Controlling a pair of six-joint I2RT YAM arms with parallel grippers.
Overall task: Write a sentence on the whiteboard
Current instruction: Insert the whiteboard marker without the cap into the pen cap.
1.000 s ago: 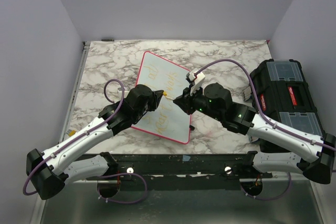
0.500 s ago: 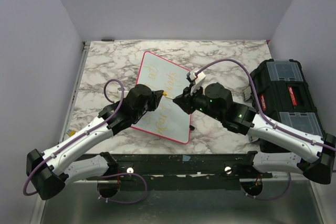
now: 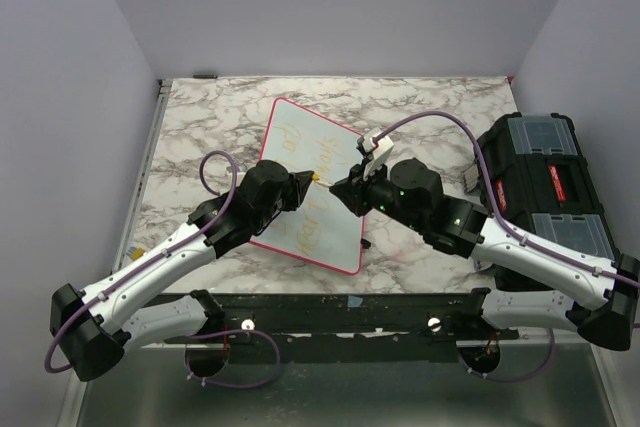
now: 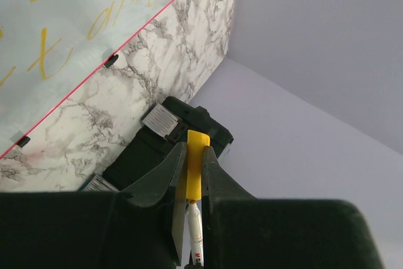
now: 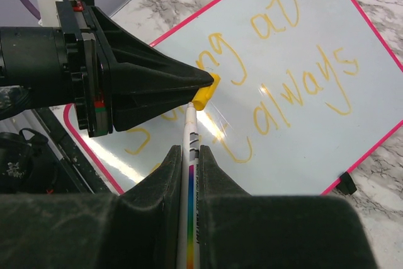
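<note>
Little moved; left tool (image 3: 303, 179) grips yellow cap (image 5: 206, 91), right tool (image 3: 340, 188) marker (image 5: 190, 143), over whiteboard (image 3: 310, 137), marble tabletop (image 3: 200, 117).

We log a marble tabletop (image 3: 200, 112), grey-veined, across mid frame in the top view. A black toolbox (image 3: 545, 182) sits at the right edge of the frame, just beside the marble, with clear lid compartments and red latches. Plain lilac-grey walls (image 3: 330, 7) at top, left and right. A white marker (image 5: 190, 155) with a rainbow stripe is lower centre in the right wrist view, with a yellow cap (image 5: 206, 92) right at its tip. A black rail (image 3: 300, 309) runs along the bottom, with a small blue tape bit (image 3: 355, 301) on it.
</note>
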